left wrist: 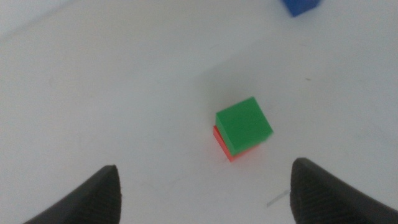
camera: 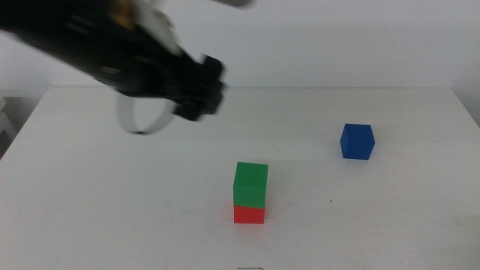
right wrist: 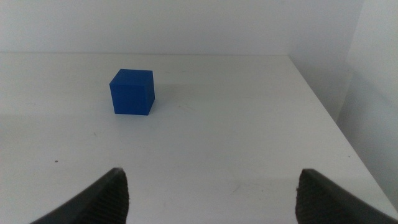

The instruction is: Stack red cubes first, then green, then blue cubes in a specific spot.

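- Nearest the front edge of the white table, the red cube is seen resting on the tabletop, slightly right of the centre of the middle view.
- The green cube is stacked directly on the red cube; from the left wrist view the green cube is seen to be turned a little, so that a thin edge of the red cube shows beneath it.
- Farther back and to the right, the blue cube is placed alone on the table, well apart from the two-cube stack; it is also shown flat and upright in the right wrist view.
- The left gripper is held above the table behind and to the left of the stack, touching nothing; it appears blurred in the middle view. In its wrist view its jaws are spread wide with nothing between them, and the stack is seen below.
- The right gripper is not shown in the middle view; in its wrist view the jaws are spread wide and empty, with the blue cube lying ahead on the table.
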